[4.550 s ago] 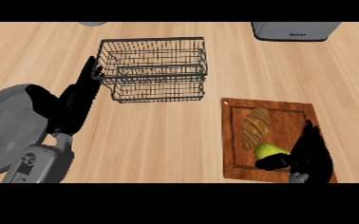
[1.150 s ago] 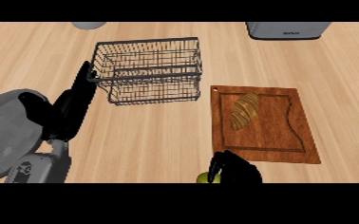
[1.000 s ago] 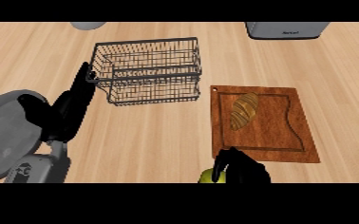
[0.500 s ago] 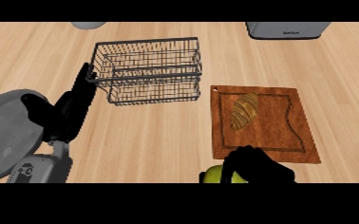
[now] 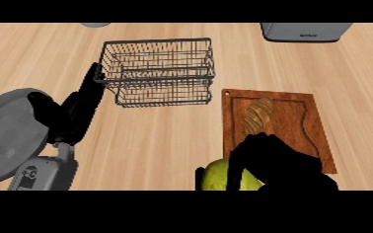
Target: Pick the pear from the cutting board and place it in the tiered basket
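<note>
One pear (image 5: 221,178) within curled right hand (image 5: 280,165) fingers (image 5: 244,158), left of cutting board (image 5: 313,128)

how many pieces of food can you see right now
2. A pear sits at the lower edge, held in the right hand, just left of the cutting board. A croissant lies on the board. The hand could hide more.

Right hand (image 5: 273,165) low at the near edge, fingers curled around the pear (image 5: 222,176); left hand (image 5: 80,106) resting open, fingers straight.
</note>
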`<state>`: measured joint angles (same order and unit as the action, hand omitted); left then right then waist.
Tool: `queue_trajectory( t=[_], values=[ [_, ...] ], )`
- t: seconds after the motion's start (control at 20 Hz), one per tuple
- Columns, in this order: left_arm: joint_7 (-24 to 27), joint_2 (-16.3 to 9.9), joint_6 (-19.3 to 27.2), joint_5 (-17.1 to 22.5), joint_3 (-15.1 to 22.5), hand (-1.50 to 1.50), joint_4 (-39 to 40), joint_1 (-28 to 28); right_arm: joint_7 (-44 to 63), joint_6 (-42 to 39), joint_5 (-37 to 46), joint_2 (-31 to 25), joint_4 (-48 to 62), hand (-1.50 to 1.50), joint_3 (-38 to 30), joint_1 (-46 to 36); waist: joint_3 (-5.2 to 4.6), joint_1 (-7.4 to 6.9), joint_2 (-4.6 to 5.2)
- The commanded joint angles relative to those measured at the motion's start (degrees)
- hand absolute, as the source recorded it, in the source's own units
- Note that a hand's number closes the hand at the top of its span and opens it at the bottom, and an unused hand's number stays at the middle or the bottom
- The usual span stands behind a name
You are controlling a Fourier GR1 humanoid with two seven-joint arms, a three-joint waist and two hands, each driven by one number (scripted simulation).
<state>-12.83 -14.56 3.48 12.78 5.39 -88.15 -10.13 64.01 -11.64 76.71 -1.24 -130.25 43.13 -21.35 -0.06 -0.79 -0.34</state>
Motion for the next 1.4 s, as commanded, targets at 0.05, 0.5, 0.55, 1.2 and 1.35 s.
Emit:
queue_trajectory(
  t=[0.05,0.5,0.55,1.2,1.35],
  values=[
    [-0.4,2.5,-2.0,0.2,3.5,0.0,1.7,0.8,11.4,-5.0,-6.7,1.2,6.0,1.5,-6.0,-10.4,-0.33,-0.79,0.55],
    [1.4,4.2,-2.5,-1.2,4.9,0.0,3.9,-0.7,11.8,2.8,-18.1,1.2,26.5,1.5,-21.1,-29.8,-0.18,-1.83,0.9],
    [-0.2,3.3,-3.2,-0.4,4.5,0.0,2.8,-1.4,10.3,4.6,-18.6,1.2,30.7,1.5,-22.4,-32.4,-0.14,-2.26,0.93],
    [-1.2,3.7,-3.4,-0.8,3.3,0.0,3.4,-3.7,-0.2,29.0,-29.2,1.2,63.5,1.5,-26.1,-44.4,-0.05,-3.38,1.48],
    [-1.2,5.0,-3.5,-0.8,4.7,0.0,2.7,-2.7,-3.2,38.1,-34.2,1.2,62.9,1.5,-29.7,-44.6,0.0,-4.98,1.88]
  ],
)
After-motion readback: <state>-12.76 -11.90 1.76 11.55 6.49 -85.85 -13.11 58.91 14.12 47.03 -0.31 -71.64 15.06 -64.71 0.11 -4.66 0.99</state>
